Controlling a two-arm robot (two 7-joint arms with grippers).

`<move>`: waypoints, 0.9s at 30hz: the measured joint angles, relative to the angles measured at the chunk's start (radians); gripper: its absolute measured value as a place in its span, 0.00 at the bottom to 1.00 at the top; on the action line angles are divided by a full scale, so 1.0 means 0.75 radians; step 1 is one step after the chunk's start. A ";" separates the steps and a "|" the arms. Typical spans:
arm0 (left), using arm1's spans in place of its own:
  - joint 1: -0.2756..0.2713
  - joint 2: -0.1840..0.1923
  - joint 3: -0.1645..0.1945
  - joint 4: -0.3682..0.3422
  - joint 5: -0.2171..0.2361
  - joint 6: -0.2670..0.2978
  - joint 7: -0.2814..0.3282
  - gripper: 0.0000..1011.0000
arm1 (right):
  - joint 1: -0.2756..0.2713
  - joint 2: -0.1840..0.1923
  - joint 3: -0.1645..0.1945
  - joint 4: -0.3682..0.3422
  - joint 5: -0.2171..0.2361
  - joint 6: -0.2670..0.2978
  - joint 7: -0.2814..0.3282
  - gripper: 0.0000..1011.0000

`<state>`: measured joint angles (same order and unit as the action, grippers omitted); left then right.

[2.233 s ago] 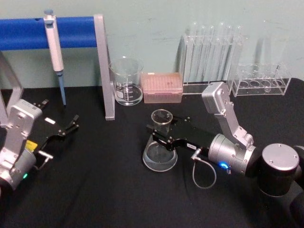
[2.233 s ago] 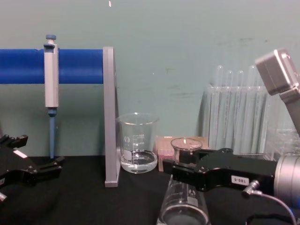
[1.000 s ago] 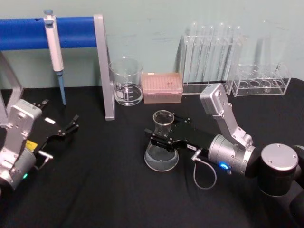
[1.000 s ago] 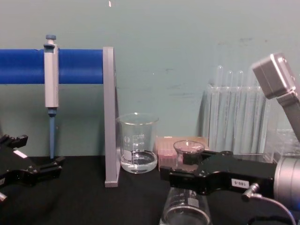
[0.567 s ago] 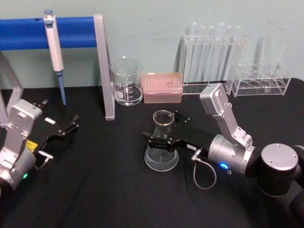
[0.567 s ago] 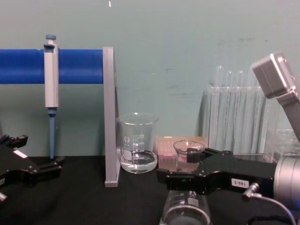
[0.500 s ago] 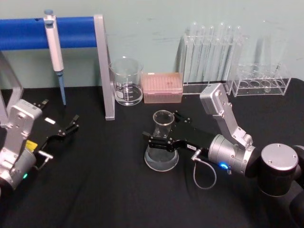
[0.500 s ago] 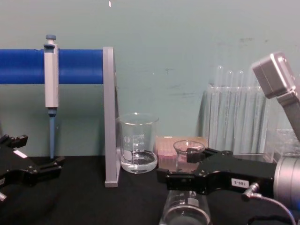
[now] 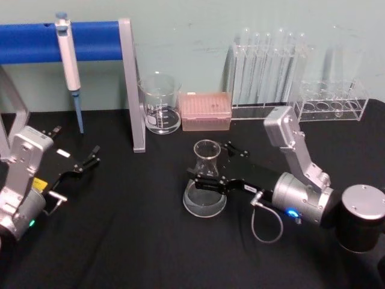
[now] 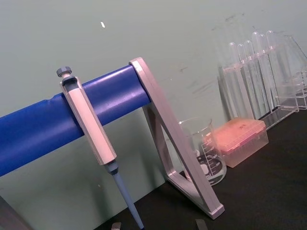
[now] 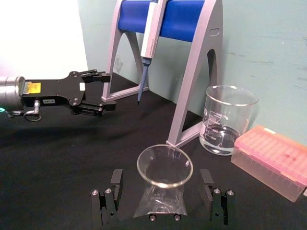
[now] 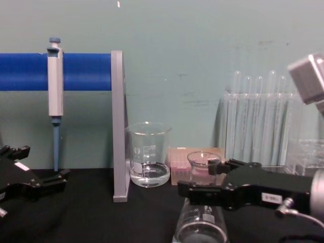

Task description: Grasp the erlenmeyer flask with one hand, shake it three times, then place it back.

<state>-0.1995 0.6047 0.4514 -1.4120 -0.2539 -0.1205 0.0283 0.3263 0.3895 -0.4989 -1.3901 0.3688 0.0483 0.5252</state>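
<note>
- Right wrist view: right claw (image 11: 160, 203) spread open, fingers apart from the erlenmeyer flask (image 11: 162, 184) standing between them on the bench (image 9: 132, 241).
- Head view: beaker (image 9: 160, 103) and tip box (image 9: 206, 111) beyond that claw; left claw (image 9: 84, 161) open, well apart.

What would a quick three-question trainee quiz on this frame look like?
1. True or false: the right gripper is clamped shut on the flask.
2. What hangs on the blue bar? A) a pipette B) a funnel C) a brush
3. Fill in: the flask stands upright on the black ____.

Key: 1. False: its jaws are open, one on each side of the neck, with gaps. 2. A. 3. table.
</note>
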 joint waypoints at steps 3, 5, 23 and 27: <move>0.000 0.000 0.000 0.000 0.000 0.000 0.000 0.99 | -0.028 0.031 0.014 -0.041 0.017 0.001 0.008 0.99; 0.000 0.000 0.000 0.000 0.000 0.000 0.000 0.99 | -0.034 0.038 0.016 -0.049 0.021 0.001 0.011 0.99; 0.000 0.000 0.000 0.000 0.000 0.000 0.000 0.99 | -0.174 0.173 0.094 -0.222 0.097 0.008 0.000 0.99; 0.000 0.000 0.000 0.000 0.000 0.000 0.000 0.99 | -0.194 0.179 0.120 -0.238 0.106 0.001 -0.035 0.99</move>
<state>-0.1995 0.6047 0.4514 -1.4120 -0.2539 -0.1205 0.0283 0.1806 0.5235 -0.4089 -1.5686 0.4480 0.0487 0.4990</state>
